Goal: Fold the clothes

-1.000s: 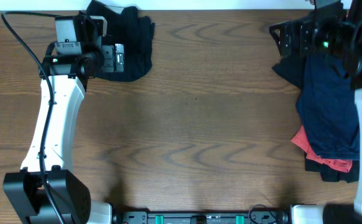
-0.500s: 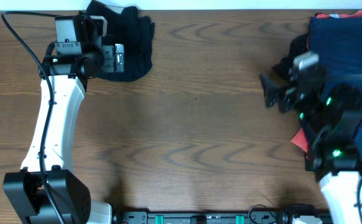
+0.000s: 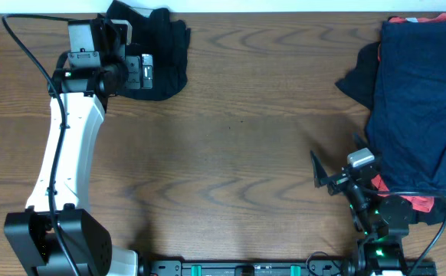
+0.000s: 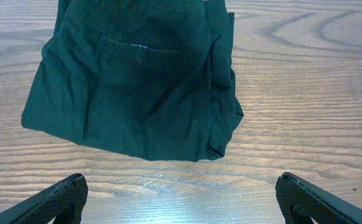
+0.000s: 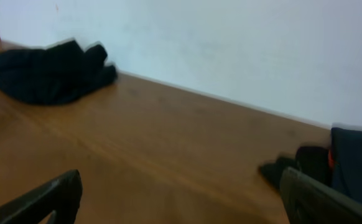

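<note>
Folded black shorts (image 3: 162,50) lie at the far left of the table, and fill the upper left wrist view (image 4: 137,87). My left gripper (image 3: 148,70) hovers at their near edge, open and empty (image 4: 181,202). A pile of navy-blue pieces (image 3: 422,100) lies at the far right, with a black piece (image 3: 357,77) at its left and a red piece (image 3: 416,202) under its front edge. My right gripper (image 3: 323,178) is low near the front edge, left of the pile, open and empty (image 5: 181,205). The right wrist view shows the shorts (image 5: 47,71) far off and the navy pile (image 5: 355,162).
The wooden table (image 3: 246,138) runs between the shorts and the pile. A white wall (image 5: 231,43) stands behind the table's far edge. The arm bases and a black rail (image 3: 246,268) sit along the front edge.
My right arm has swung from over the pile at the far right down to the front edge, uncovering the navy pile. The left arm and the shorts have not moved.
</note>
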Robot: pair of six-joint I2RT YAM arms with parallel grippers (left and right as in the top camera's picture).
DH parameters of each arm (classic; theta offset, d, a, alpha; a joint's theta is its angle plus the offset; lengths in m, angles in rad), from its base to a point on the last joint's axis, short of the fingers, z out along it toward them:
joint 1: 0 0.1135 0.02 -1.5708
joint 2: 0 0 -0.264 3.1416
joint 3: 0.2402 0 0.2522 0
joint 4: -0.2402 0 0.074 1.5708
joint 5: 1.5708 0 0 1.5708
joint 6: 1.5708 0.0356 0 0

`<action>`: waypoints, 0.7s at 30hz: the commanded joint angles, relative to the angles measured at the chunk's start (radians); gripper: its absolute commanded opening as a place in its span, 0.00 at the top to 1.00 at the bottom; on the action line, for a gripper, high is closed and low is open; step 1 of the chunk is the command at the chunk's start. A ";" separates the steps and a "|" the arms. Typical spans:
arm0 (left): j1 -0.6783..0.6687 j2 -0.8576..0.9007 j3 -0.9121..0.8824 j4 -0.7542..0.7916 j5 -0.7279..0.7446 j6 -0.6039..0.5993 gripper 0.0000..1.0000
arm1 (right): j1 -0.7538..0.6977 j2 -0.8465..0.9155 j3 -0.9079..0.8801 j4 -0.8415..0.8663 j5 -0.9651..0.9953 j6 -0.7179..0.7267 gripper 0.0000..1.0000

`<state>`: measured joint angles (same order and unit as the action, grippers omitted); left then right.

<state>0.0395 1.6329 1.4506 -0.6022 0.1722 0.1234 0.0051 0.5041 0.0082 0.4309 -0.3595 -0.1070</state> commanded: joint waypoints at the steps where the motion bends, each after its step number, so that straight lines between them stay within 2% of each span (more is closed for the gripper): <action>1: 0.008 0.001 0.004 0.000 -0.008 -0.012 0.02 | 0.010 -0.088 -0.003 -0.058 0.049 0.016 0.01; 9: 0.008 0.001 0.004 0.000 -0.008 -0.012 0.02 | 0.017 -0.258 -0.003 -0.265 0.087 0.015 0.01; 21: 0.008 0.001 0.004 0.000 -0.008 -0.012 0.02 | 0.017 -0.491 -0.003 -0.443 0.101 0.013 0.01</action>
<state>0.0395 1.6329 1.4506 -0.6022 0.1719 0.1234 0.0135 0.0673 0.0071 0.0063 -0.2710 -0.1051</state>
